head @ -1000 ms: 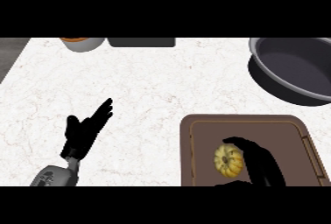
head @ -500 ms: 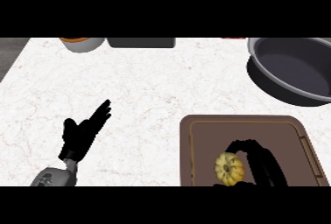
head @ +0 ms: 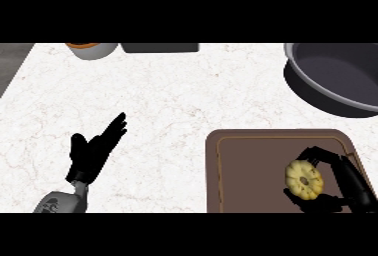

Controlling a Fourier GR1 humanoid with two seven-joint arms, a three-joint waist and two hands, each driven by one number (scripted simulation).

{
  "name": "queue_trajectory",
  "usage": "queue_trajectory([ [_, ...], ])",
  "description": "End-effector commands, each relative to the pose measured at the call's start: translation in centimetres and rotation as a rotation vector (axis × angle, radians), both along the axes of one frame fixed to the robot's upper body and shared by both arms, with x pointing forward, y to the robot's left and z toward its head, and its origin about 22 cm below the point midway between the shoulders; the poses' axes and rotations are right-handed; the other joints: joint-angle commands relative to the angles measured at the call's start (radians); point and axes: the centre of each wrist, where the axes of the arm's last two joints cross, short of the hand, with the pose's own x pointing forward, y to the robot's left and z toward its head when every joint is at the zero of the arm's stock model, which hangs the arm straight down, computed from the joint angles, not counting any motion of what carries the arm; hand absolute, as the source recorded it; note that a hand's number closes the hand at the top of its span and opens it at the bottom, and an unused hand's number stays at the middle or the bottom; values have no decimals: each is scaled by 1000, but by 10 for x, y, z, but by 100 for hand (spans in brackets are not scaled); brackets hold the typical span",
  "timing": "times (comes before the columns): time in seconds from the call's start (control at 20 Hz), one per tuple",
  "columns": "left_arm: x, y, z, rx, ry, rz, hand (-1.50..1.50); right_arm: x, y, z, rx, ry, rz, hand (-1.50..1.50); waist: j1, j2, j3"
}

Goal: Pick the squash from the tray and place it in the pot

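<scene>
**My right hand wrapped round the squash above the tray**

My right hand sits at the lower right of the head view. Its fingers curl over the far side of the squash and the thumb hooks under the near side, so the hand is closed round it. The squash is held above the right half of the brown tray, close to the near edge. It is pale yellow, ribbed and nearly round. What little length it has runs from me towards the far side of the counter, and its ribbed face with the centre dimple points up at my head.

My left hand rests open at the lower left, fingers straight and slanting up to the right, well apart from the tray.

Counting outward: one squash, one tray, one dark grey pot beyond the tray at the upper right. At the counter's far edge stand one pale cup with an orange inside and one dark slab beside it.
</scene>
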Motion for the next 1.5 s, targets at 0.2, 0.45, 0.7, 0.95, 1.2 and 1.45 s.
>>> queue_trajectory([
  [0.2, -2, -4, -2, -10, -9, -10, 0, 14, -106, 41, 203, -133, 37, 150, 9, 9, 3],
  [0.45, 2, -11, 0, -7, -18, -20, 0, 7, -188, 84, 215, -208, 54, 150, 21, 14, 0],
  [0.7, -5, -12, -6, -11, -18, -52, 0, -7, -246, 122, 169, -278, 67, 150, 55, 17, -1],
  [0.95, 11, -26, 3, 3, -21, -73, 0, -1, -269, 146, 87, -318, 45, 150, 73, 21, -3],
  [1.2, 11, -25, 7, 5, -35, -92, 0, 15, -276, 173, -28, -298, 31, 150, 103, 19, -5],
  [1.45, 14, -33, 5, 12, -21, -98, 0, 42, -269, 204, -82, -276, 75, 150, 102, 17, -9],
])
